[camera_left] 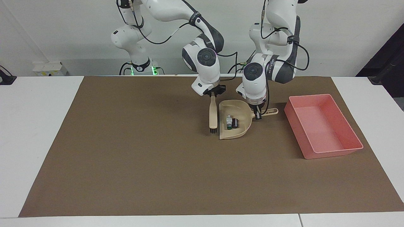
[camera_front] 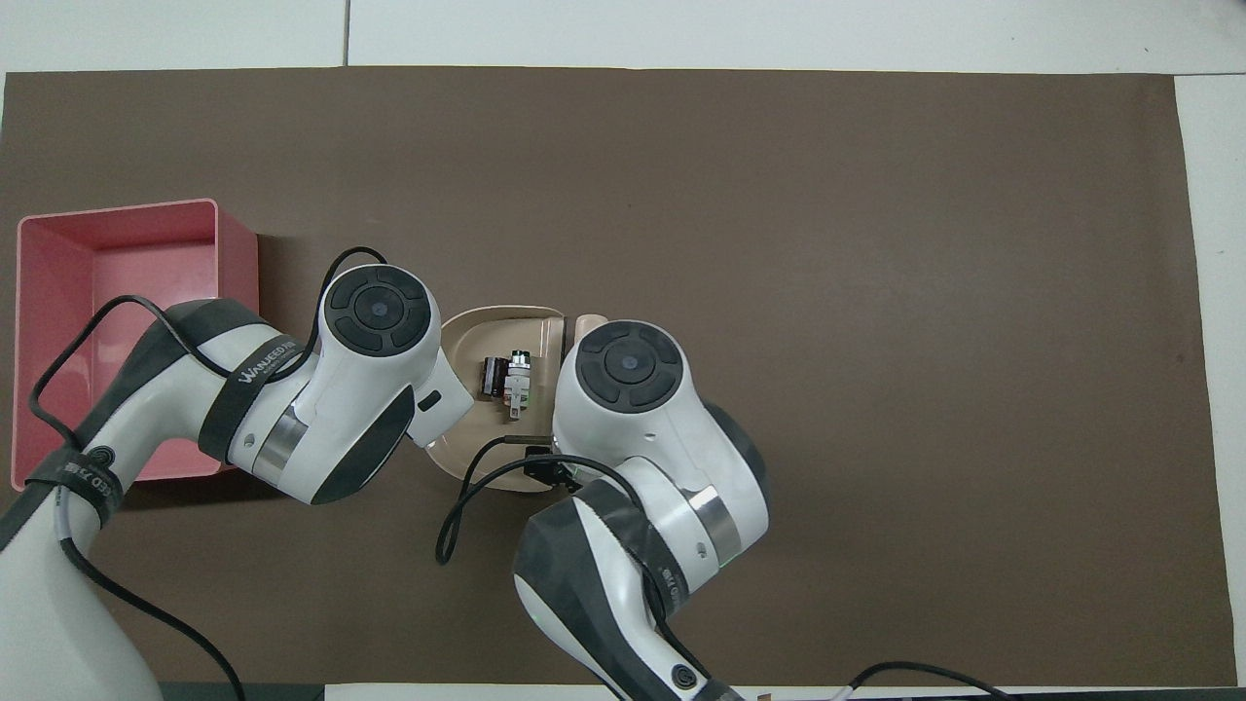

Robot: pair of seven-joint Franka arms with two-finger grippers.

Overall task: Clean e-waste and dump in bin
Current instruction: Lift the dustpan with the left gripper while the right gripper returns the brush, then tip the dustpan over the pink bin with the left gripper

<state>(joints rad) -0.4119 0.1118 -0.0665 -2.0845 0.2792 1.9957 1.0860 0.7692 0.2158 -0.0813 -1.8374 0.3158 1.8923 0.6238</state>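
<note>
Facing view: left gripper [camera_left: 258,114] pinches the dustpan [camera_left: 235,123] handle; 2 e-waste [camera_left: 231,122] bits inside; bin [camera_left: 322,125] beside it. Right gripper [camera_left: 213,93] grips the brush [camera_left: 213,115].

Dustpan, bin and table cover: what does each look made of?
The dustpan looks like moulded beige plastic, smooth and of one colour with its handle. The bin seems thin pink plastic: glossy, with a highlight on its floor and sloped walls. The brown cover looks like matte paper or card, flat and unshiny; it could be fabric.
</note>
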